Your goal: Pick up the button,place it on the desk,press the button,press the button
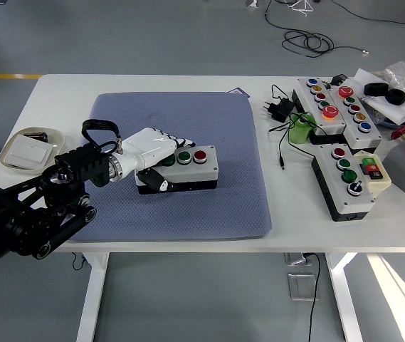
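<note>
A grey button box [188, 168] with a green and a red button on top shows against the blue-grey mat [209, 121], near its middle. My left hand [154, 158], white with a black arm behind it, comes in from the lower left and wraps the box's left end. Its fingers lie over the top of the box and its thumb presses the front side, so the hand is shut on the box. Whether the box rests on the mat or hangs just above it cannot be told. No right arm shows.
A white dish [30, 149] holding a switch sits at the table's left edge. On the right stand three more button boxes [330, 107] [344, 182], a small yellow one, a green cylinder [301, 130], a black plug with cable [280, 108], and clutter at the far right.
</note>
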{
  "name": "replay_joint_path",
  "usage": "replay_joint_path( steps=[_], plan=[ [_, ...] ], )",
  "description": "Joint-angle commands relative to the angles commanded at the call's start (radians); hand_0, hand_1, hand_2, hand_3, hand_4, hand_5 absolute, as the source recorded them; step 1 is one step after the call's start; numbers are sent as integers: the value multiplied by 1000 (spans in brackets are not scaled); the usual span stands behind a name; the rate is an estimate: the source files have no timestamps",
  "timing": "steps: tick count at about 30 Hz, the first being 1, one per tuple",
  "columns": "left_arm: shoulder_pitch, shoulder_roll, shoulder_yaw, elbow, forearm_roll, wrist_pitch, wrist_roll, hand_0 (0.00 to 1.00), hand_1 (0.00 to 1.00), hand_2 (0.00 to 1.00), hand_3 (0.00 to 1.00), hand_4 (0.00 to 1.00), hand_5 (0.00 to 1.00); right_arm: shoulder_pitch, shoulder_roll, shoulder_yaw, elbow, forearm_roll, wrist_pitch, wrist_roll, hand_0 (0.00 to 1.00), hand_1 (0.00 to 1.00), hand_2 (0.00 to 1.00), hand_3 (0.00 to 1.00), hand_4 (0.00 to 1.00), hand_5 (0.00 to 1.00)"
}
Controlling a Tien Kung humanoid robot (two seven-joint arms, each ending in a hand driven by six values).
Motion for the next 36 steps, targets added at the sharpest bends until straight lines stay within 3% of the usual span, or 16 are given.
replay_joint_path(
  steps=[10,19,22,23,28,29,34,35,36],
  plan=[
    [9,2,-25,-20,-29,-5,10,843,894,962,992,998,388,-6,0,0,0,-1,0,-1,787,797,817,751,412,479],
    [63,27,-134,-134,-62,-87,25,878,917,980,998,998,432,-13,0,5,0,-6,0,0,787,797,817,751,412,479],
    [107,41,-225,-233,-43,-116,66,878,917,980,998,998,432,-13,0,3,0,-1,-1,2,787,797,817,751,412,479],
    [115,44,-240,-253,-37,-114,74,751,800,883,998,841,444,-12,0,3,0,0,-1,2,787,797,817,751,412,479],
    [159,60,-314,-418,55,-106,149,751,800,883,998,841,444,-8,0,3,0,-1,0,4,787,797,817,751,412,479],
    [165,64,-322,-442,79,-120,165,83,317,349,887,682,329,-8,0,3,0,-1,0,4,787,797,817,751,412,479],
    [187,78,-336,-570,197,-270,273,83,317,349,887,682,329,-7,1,4,0,0,0,3,787,797,817,751,412,479],
    [191,81,-332,-593,194,-314,303,2,148,196,862,627,360,-6,1,4,0,0,0,3,787,797,817,751,412,479],
    [192,82,-326,-606,187,-347,324,2,148,196,862,627,360,-6,1,5,0,-2,0,3,787,797,817,751,412,479]
  ],
)
